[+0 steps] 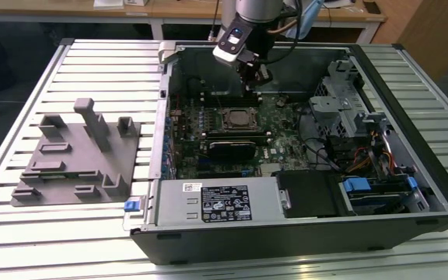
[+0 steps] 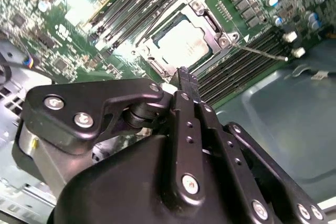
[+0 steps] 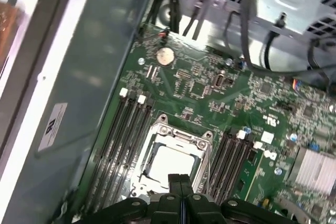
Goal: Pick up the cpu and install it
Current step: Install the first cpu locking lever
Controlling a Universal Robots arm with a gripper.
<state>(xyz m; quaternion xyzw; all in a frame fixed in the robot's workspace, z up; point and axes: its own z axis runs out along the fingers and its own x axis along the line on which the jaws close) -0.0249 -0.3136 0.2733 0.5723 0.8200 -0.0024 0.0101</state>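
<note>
one open computer case [image 1: 302, 227] lies on a slatted table [image 1: 21, 233], motherboard [image 1: 286, 137] exposed. beside it sits a grey fixture [image 1: 72, 157]. the gripper [image 3: 180, 181] hangs above the socket frame [image 3: 181, 135], fingers pressed together, holding nothing. the cpu [image 3: 170, 163] sits seated in that socket.

Almost no print can be read anywhere.
- Power supply [image 1: 208, 201], exterior view: large dark label [image 1: 226, 202] with white lines, illegible. It lies at 6 o'clock from the cpu [image 1: 238, 118].
- Small white sticker [image 1: 191, 186] at 10 o'clock of that label: a code pattern, unreadable.
- Case wall [image 3: 79, 103], first wrist view: white sticker [image 3: 52, 125], large dark print, reads about "R2".
- cpu lid, both wrist views: no legible marking.
- Motherboard [image 3: 210, 98] silkscreen: too fine to read.
</note>
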